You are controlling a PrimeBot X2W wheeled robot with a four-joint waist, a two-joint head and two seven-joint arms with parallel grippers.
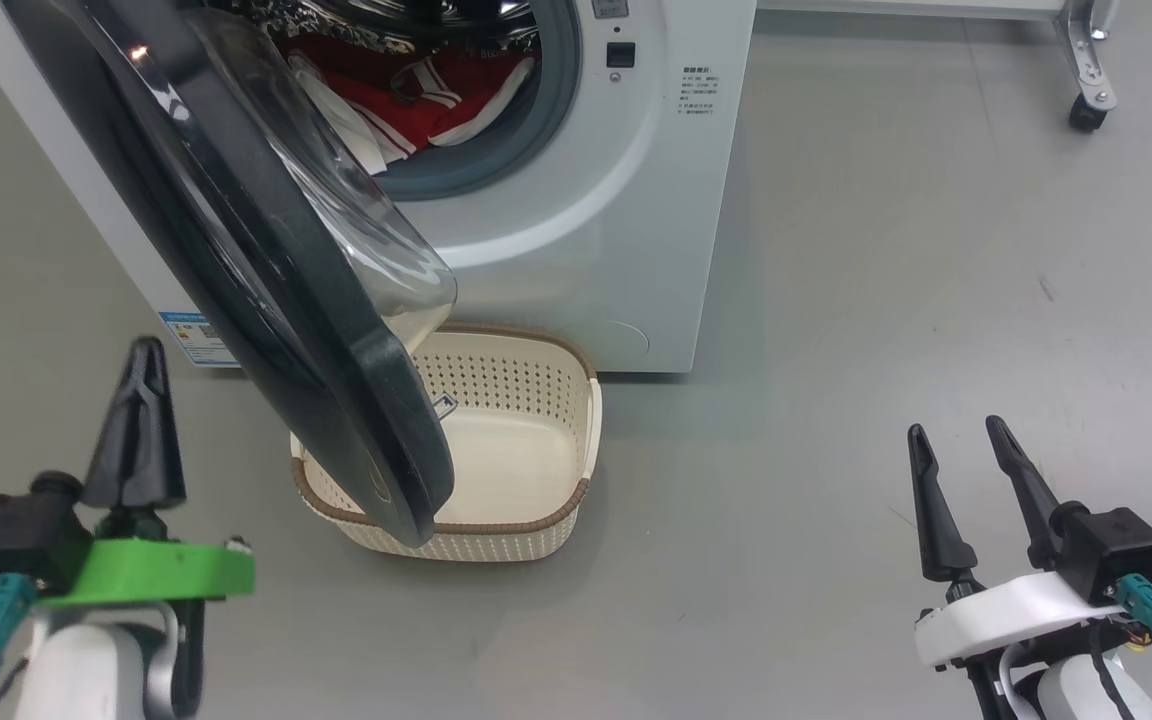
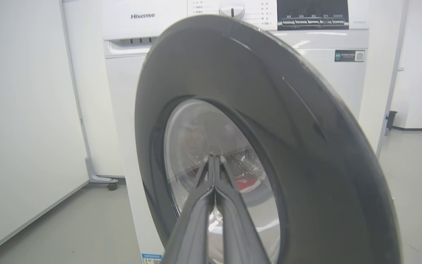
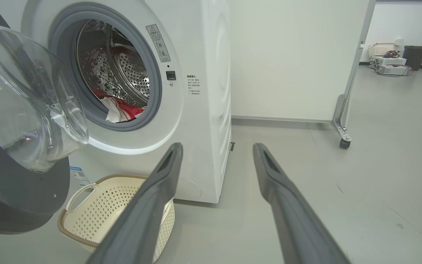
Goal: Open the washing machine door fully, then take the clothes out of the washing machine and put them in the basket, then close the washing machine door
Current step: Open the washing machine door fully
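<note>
Pressed together and gripping nothing, my left claw hangs just left of the door, which I see swung partly open over the basket. Red-and-white clothes lie in the drum of the washing machine. Farther right, my right claw stands spread over the grey floor, nothing between its fingers.

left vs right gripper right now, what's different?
Left gripper is shut, fingers pressed together; right gripper is open, fingers apart. Left gripper has a green mount, right gripper a white mount. Left gripper faces the washing machine door from outside; right gripper faces floor beside the washing machine. Both hold nothing.
</note>
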